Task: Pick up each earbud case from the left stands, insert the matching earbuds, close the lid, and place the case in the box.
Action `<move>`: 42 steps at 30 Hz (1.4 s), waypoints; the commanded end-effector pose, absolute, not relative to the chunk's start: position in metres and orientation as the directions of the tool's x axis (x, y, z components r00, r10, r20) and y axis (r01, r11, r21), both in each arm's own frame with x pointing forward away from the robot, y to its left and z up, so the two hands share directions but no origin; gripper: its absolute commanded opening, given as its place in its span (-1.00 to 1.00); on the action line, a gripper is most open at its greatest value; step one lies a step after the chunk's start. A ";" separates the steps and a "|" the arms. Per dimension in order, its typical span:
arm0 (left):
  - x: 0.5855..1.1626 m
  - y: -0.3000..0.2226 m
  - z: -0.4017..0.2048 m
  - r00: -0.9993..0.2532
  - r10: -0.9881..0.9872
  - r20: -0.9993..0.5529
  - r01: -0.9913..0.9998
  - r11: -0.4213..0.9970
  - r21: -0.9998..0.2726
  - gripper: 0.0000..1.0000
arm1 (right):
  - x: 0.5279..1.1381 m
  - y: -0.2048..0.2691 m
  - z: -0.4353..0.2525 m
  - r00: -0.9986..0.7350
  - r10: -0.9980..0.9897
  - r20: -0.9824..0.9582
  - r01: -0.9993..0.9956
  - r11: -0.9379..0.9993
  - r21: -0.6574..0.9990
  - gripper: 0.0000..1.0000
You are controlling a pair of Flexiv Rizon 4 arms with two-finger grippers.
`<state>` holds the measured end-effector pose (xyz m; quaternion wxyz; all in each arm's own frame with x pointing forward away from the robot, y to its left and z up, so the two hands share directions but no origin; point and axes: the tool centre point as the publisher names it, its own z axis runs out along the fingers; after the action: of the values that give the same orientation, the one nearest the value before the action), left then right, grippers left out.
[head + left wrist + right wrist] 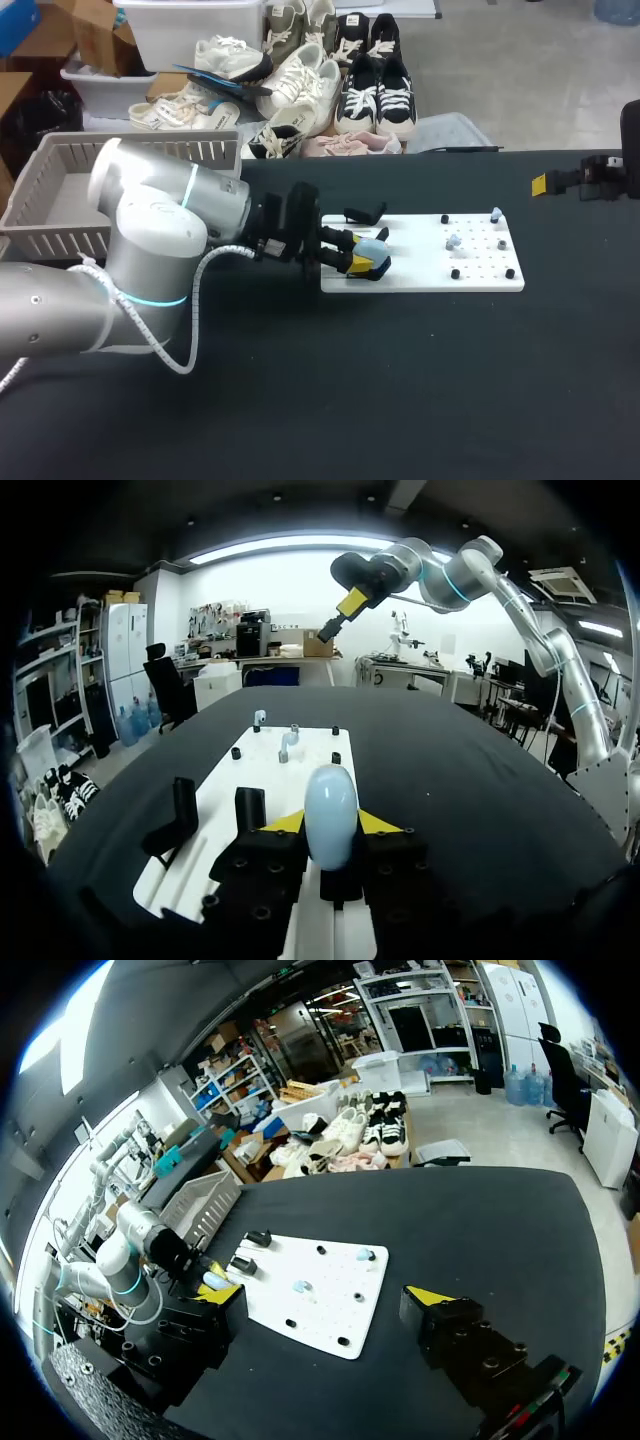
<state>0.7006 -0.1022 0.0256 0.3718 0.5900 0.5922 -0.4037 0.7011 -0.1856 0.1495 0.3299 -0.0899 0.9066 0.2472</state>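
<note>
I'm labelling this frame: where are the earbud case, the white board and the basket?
earbud case [331, 815]: left wrist view, middle of its pale blue shell.
white board [410, 266]: head view, bare middle patch.
basket [32, 185]: head view, its slatted side wall.

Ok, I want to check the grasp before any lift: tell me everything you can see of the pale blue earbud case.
The pale blue earbud case is a smooth, rounded, egg-like shell that looks like glossy plastic. No open lid shows. It stands on end between the left gripper's yellow fingertips, which touch it from both sides, over the left end of the white board. Its underside is hidden.
</note>
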 end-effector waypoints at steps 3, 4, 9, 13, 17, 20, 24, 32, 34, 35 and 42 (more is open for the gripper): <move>0.700 -0.103 0.032 -0.018 0.363 -0.932 1.000 -0.008 -0.023 -1.00 | 0.701 -0.186 0.150 -0.766 -0.001 -0.642 -0.327 0.861 0.389 1.00; 0.701 -0.106 0.034 -0.017 0.355 -0.935 1.000 -0.007 -0.021 -1.00 | 0.701 -0.186 0.150 -0.766 -0.001 -0.642 -0.327 0.861 0.389 1.00; 0.708 -0.118 0.042 -0.002 0.331 -0.944 1.000 -0.004 -0.003 -1.00 | 0.701 -0.186 0.150 -0.766 -0.001 -0.642 -0.327 0.861 0.389 1.00; 0.714 -0.130 0.051 0.014 0.315 -0.949 1.000 -0.017 0.010 -1.00 | 0.701 -0.186 0.150 -0.766 -0.001 -0.642 -0.327 0.861 0.389 1.00; 0.719 -0.140 0.054 0.029 0.319 -0.947 0.999 -0.032 0.020 -1.00 | 0.701 -0.186 0.150 -0.766 -0.001 -0.642 -0.327 0.861 0.389 1.00; 0.727 -0.146 0.057 0.023 0.318 -0.948 1.000 -0.014 0.019 -1.00 | 0.701 -0.186 0.150 -0.766 -0.001 -0.642 -0.327 0.861 0.389 1.00; 0.737 -0.154 0.062 0.017 0.317 -0.948 1.000 0.007 0.020 -1.00 | 0.699 -0.168 0.149 -0.769 -0.051 -0.637 -0.371 0.847 0.381 1.00; 0.743 -0.167 0.082 0.038 0.289 -0.956 0.999 0.010 0.043 -1.00 | 0.695 -0.131 0.146 -0.771 -0.146 -0.620 -0.449 0.815 0.366 1.00; 0.742 -0.171 0.087 0.043 0.287 -0.957 0.999 0.006 0.047 -1.00 | 0.694 -0.123 0.144 -0.771 -0.162 -0.616 -0.463 0.807 0.367 1.00; 0.741 -0.173 0.089 0.045 0.286 -0.957 0.999 0.005 0.049 -1.00 | 0.694 -0.118 0.143 -0.771 -0.171 -0.613 -0.469 0.804 0.366 1.00; 0.738 -0.181 0.102 0.060 0.264 -0.963 0.998 0.005 0.063 -1.00 | 0.699 -0.095 0.133 -0.773 -0.239 -0.587 -0.512 0.783 0.355 1.00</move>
<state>0.7394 -0.1797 0.1011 0.4438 0.5759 0.5496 -0.4116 0.6866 -0.1021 0.1369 0.2727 -0.2016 0.9078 0.2467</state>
